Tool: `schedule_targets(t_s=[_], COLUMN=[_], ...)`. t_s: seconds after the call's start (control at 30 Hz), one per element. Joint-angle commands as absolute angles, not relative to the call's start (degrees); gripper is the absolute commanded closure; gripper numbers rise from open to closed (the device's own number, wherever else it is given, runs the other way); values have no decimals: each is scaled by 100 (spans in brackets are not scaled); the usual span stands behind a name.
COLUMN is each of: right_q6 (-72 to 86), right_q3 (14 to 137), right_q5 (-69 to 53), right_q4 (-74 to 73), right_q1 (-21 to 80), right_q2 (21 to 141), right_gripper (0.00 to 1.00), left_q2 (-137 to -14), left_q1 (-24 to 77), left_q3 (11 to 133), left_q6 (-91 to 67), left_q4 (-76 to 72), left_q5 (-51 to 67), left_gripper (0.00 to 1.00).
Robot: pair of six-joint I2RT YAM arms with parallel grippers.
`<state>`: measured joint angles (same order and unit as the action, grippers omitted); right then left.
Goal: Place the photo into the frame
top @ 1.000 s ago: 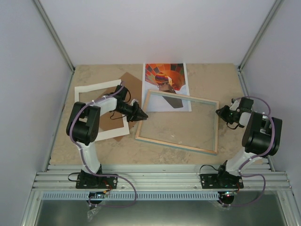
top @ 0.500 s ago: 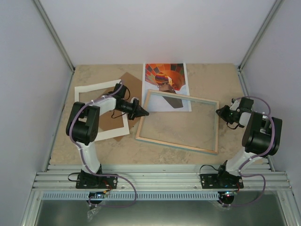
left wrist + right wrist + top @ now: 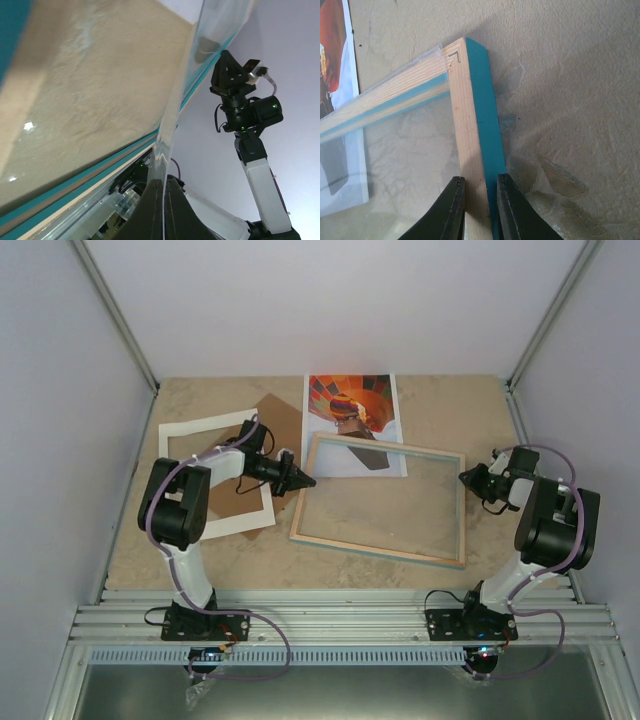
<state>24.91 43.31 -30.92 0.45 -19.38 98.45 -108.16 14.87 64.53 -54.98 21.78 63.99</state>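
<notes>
Arms reach inward, left gripper point(image 3: 303, 481) pinching the clear sheet and right gripper point(image 3: 480, 180) pinching the frame point(image 3: 375, 549).

A beige stone-look table point(image 3: 440, 400) carries a white mat point(image 3: 200, 427) over a brown board point(image 3: 285, 415), the photo point(image 3: 352, 405), and the frame point(image 3: 380, 546) overlapping the photo's near edge.

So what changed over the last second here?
The left gripper edged slightly toward the frame and closed its jaws on the clear sheet's edge, above the frame. The right gripper kept its grip on the right rim. The frame, photo, white mat and brown board lie as before.
</notes>
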Motion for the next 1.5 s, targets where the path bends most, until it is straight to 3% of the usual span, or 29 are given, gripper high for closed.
schedule_targets(t_s=[0.0, 0.27, 0.77, 1.2, 1.23, 1.37, 1.47], right_q6=[2670, 2663, 2667, 2683, 2682, 2686, 2689], right_q3=[4188, 4183, 4173, 4139, 4132, 4131, 4131], right_q5=[-3232, -3211, -3191, -3208, -3208, -3221, -3221], right_q4=[-272, -255, -255, -211, -211, -199, -200], right_q1=[-1898, -1898, -1942, -1942, -1940, -1943, -1942], right_q2=[9953, 10006, 10001, 9994, 9981, 9976, 9984], right_gripper=[100, 100, 100, 100, 100, 100, 100], left_q2=[-10906, -10812, -10920, -11124, -11127, -11115, -11064], left_q1=[1625, 1609, 1591, 1682, 1693, 1697, 1696], left_q3=[6090, 6216, 6356, 6591, 6617, 6766, 6834], left_q6=[-5801, -5505, -4013, -3788, -3788, -3695, -3646], left_q4=[1936, 2291, 3567, 3855, 3873, 4009, 4101], left_q5=[6651, 6957, 6546, 5969, 5935, 5680, 5494], left_gripper=[100, 100, 100, 100, 97, 65, 51])
